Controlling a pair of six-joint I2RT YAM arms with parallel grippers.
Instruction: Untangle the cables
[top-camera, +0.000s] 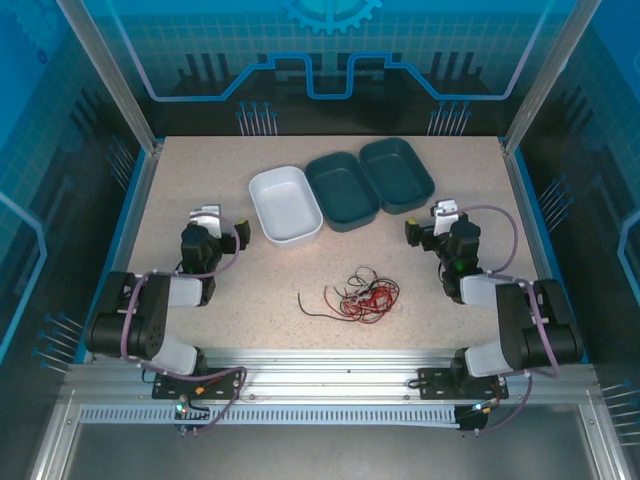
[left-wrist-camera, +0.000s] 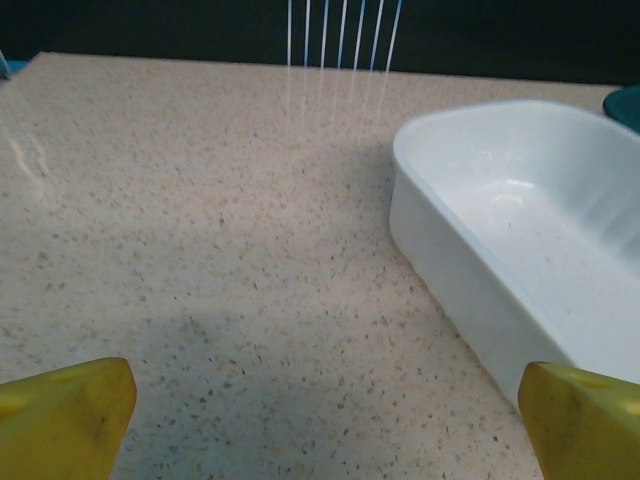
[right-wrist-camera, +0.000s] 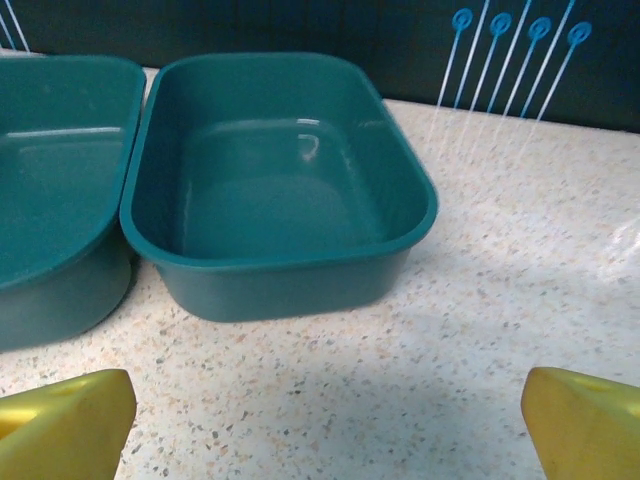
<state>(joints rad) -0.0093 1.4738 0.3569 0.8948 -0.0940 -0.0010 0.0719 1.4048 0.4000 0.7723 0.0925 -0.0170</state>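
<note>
several thin looped cables on speckled table

Your desk reads beige, flecked all over with dark and pale specks. The cables show mostly red, with black strands running through. You see 1 white tray beside a left teal tray and a right teal tray, all 3 plain and unpatterned. The left end effector and right end effector each carry yellow fingertips. Your left arm and right arm are black with pale grey-white sections, trailed by purple leads. The enclosure walls glow blue, printed with a fine pale grid and lighter blue circuit-style lines.
</note>
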